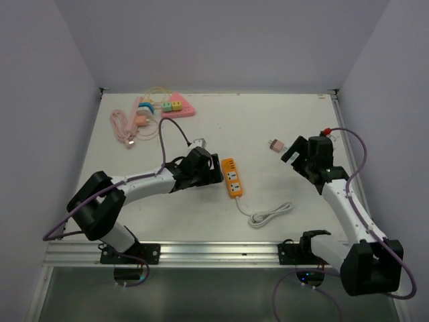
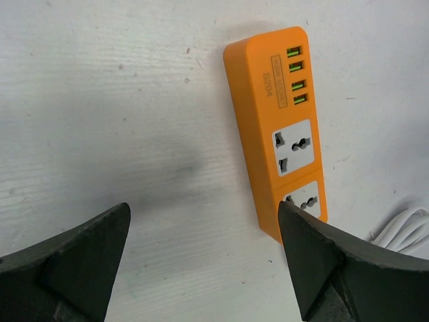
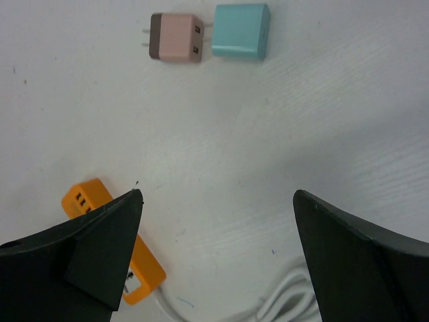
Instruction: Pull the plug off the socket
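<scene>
both grippers released and empty: left gripper (image 2: 202, 208) gaping just left of the strip (image 2: 278, 127), right gripper (image 3: 218, 192) gaping just right of the plug (image 3: 175, 37). find the plug flat on the table (image 3: 281, 127), well apart from the strip on its right, just beside a teal cube (image 3: 241, 30); both sockets (image 2: 293, 146) bare. judging the pull done, raise each gripper straight up before drawing back; avoid sweeping sideways into strip, plug or cord (image 1: 268, 215).
</scene>
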{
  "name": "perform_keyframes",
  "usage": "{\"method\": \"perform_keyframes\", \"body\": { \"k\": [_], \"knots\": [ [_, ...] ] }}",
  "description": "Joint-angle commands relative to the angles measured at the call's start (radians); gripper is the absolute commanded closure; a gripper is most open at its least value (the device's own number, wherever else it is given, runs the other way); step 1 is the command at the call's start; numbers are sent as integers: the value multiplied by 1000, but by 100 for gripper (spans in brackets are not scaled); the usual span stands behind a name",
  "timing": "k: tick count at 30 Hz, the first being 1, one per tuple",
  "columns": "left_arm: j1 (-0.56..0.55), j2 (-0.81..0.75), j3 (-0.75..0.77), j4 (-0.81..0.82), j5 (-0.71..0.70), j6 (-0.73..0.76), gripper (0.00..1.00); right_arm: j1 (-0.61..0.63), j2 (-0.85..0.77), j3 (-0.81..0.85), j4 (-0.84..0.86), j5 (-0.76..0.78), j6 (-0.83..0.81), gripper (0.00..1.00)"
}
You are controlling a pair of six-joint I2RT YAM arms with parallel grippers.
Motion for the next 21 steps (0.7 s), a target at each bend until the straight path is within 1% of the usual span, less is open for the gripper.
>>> {"method": "perform_keyframes", "body": {
  "k": [1,3,6,9,11,14,16,17,18,19,20,21],
  "knots": [
    [26,-96,48,-93,-84,72,5,80,-107,-17,-284,195,55,1],
    [52,-122,53,-124,-87,98,5,110,-171,-49,-358,215,98,1],
    [106,-172,65,-161,-85,146,5,149,-240,-96,-422,193,156,1],
    [178,-217,91,-198,-71,200,5,193,-271,-148,-458,190,205,2],
    [231,-243,117,-211,-65,236,5,207,-277,-194,-441,129,221,3],
    [290,-255,175,-250,-58,287,5,251,-247,-250,-381,63,276,8],
    [319,-260,207,-288,-59,313,5,284,-228,-264,-324,63,310,13],
    [325,-261,230,-297,-64,339,5,319,-207,-264,-309,72,317,18],
    [339,-266,237,-310,-77,361,5,349,-193,-261,-274,75,325,21],
    [346,-271,243,-317,-85,370,5,350,-178,-254,-255,74,327,23],
    [354,-275,244,-320,-91,381,5,377,-138,-239,-237,70,331,26],
    [362,-280,243,-320,-94,388,5,389,-118,-227,-200,72,331,27]
  ]
}}
